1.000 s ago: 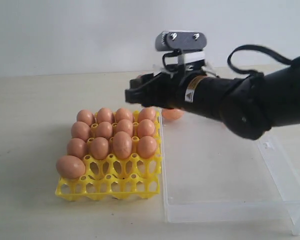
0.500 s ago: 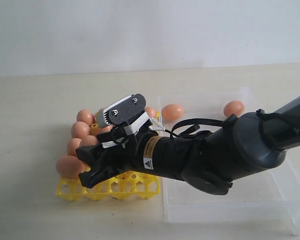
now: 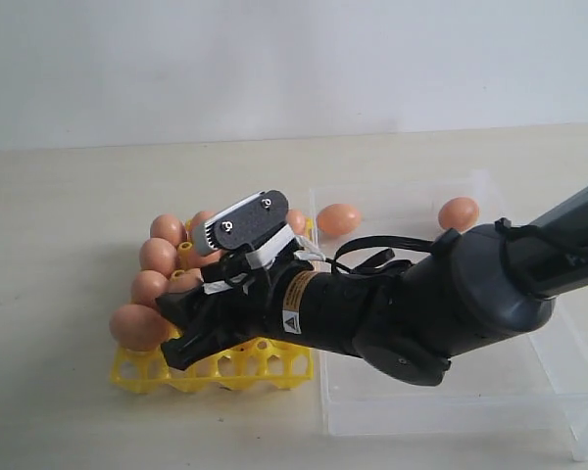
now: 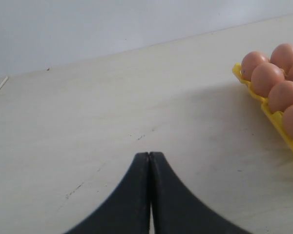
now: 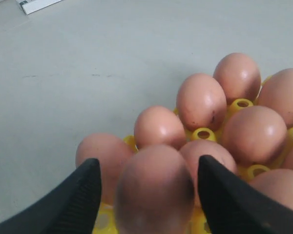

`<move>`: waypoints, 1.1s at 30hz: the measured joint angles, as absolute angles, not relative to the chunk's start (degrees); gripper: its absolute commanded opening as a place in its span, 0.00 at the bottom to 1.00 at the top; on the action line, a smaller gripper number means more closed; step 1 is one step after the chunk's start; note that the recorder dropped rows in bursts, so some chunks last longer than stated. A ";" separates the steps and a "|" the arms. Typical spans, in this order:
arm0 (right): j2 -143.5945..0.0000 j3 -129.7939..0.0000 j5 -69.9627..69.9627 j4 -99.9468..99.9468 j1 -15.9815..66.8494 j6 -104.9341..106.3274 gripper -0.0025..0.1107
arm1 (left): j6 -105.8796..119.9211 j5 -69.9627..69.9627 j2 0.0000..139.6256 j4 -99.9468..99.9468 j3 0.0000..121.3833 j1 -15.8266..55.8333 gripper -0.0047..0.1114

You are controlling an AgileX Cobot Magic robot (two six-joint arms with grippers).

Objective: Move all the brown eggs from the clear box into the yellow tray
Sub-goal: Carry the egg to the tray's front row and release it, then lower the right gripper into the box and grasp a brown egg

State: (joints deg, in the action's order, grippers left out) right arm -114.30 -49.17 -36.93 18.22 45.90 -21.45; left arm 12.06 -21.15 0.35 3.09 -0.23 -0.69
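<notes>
Right pincer (image 5: 147,160) widened, brown egg (image 5: 154,195) sits inside it, seemingly loose

- Eggs (image 3: 165,229): orange-brown and smooth; in the right wrist view one shows a small dark speck on its shell.
- Tray (image 3: 265,364): bright yellow all over.
- Box (image 3: 451,392): colourless and see-through, with whitish edges.
- Table (image 3: 69,196): pale beige, with a few faint dark scuff marks in the left wrist view.
- Wall (image 3: 274,59): plain light grey-white.
- Arm (image 3: 421,313): black.
- Label (image 3: 294,304) on the arm: yellow and white with dark print.
- Camera (image 3: 243,221) on the wrist: grey casing on a white bracket.
- Right gripper (image 5: 150,168): black fingers.
- Left gripper (image 4: 150,155): black fingers.
</notes>
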 measured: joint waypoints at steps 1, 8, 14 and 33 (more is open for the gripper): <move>-114.30 -49.17 -36.93 18.22 45.90 -21.67 0.62 | 12.06 -21.15 0.35 3.09 -0.23 -0.69 0.04; -101.51 -49.17 -20.55 16.51 45.90 -22.01 0.42 | 12.06 -21.15 0.35 3.09 -0.23 -0.69 0.04; -84.99 -49.17 2.52 11.14 45.03 -19.07 0.19 | 12.06 -21.15 0.35 3.09 -0.23 -0.69 0.04; -102.96 -54.04 3.02 -2.31 26.43 -56.82 0.52 | 12.06 -21.15 0.35 3.09 -0.23 -0.69 0.04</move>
State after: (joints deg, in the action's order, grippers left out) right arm -102.96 -54.04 3.02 -2.31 26.43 -56.82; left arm 12.06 -21.15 0.35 3.09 -0.23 -0.69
